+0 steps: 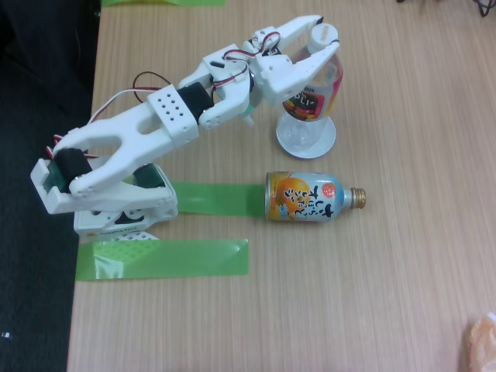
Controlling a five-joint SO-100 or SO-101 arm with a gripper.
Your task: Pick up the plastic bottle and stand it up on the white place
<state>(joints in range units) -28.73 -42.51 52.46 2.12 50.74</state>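
End effector (322, 43) clamped around plastic bottle (314, 97) near its cap, bottle upright on white place (306, 141)

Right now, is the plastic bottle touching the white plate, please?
Touching: in the fixed view, the plastic bottle stands with its base on the white plate, the fingers around its top.

Even, bright diffuse overhead light across the wooden table (387, 294), no hard glare. Soft short shadows under the white arm (147, 139), falling toward the table's left edge. Slightly soft focus overall; beyond that edge, floor reads near black.
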